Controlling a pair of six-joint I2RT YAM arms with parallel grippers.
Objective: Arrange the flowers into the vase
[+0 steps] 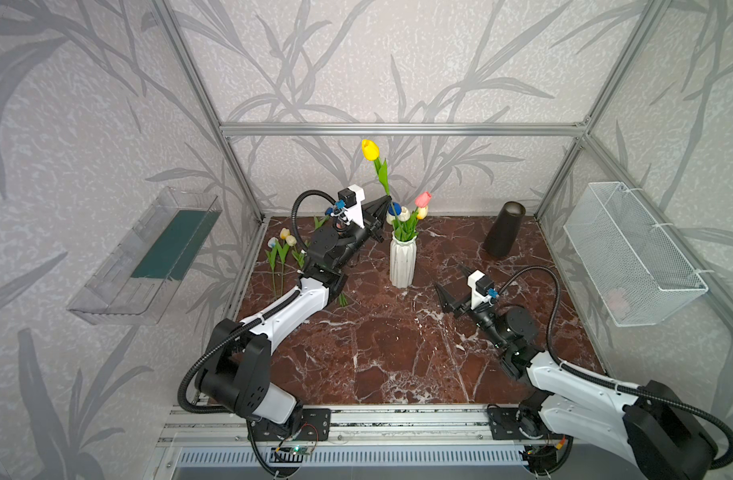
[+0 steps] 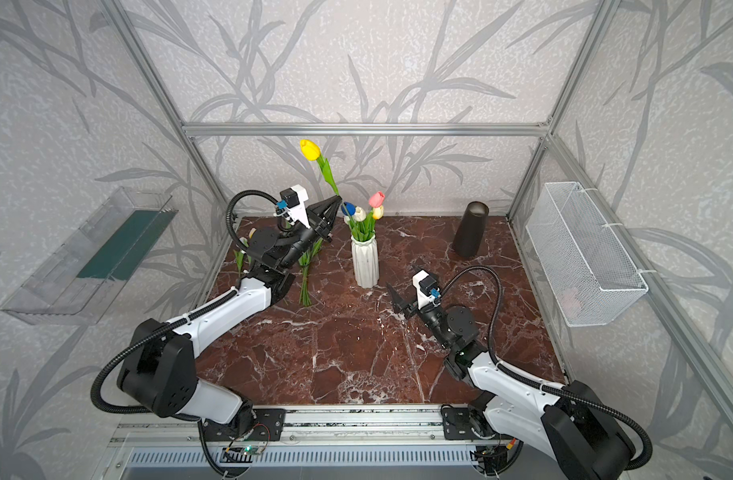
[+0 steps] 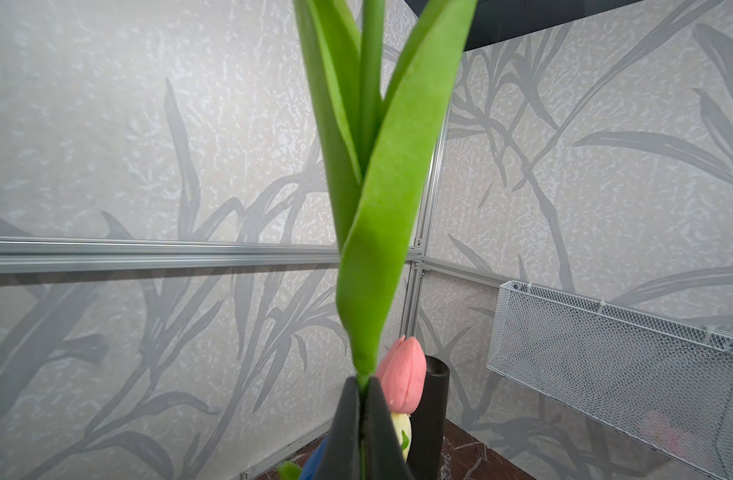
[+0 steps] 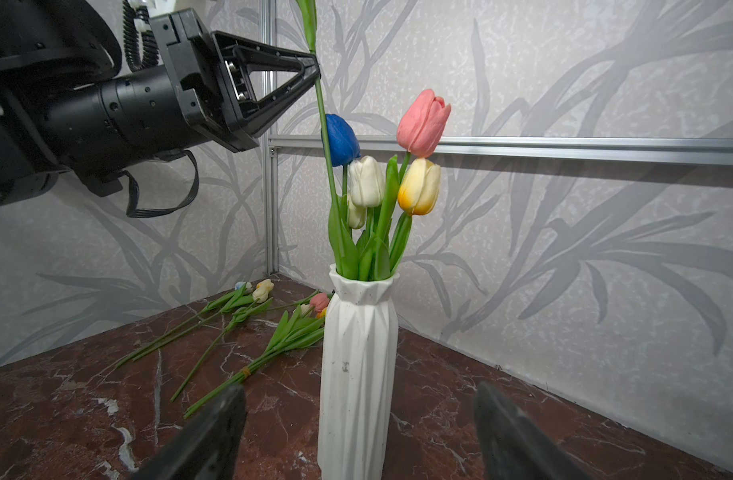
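- At far left, loose flowers (image 1: 282,249) lay on the marble table (image 1: 398,353).
- Right of them, the left gripper (image 1: 386,200) was clenched on the yellow tulip (image 1: 370,149) by its stem, above the vase (image 1: 402,266).
- Farthest right, the right gripper (image 1: 450,278) stood released, empty.

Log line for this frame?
left gripper: shut on yellow tulip stem, above white vase | right gripper: open, empty | loose tulips on table

Left claw (image 2: 337,201) pinching yellow tulip (image 2: 310,150) stem, white vase (image 2: 365,262) just beside, right claw (image 2: 401,279) spread wide
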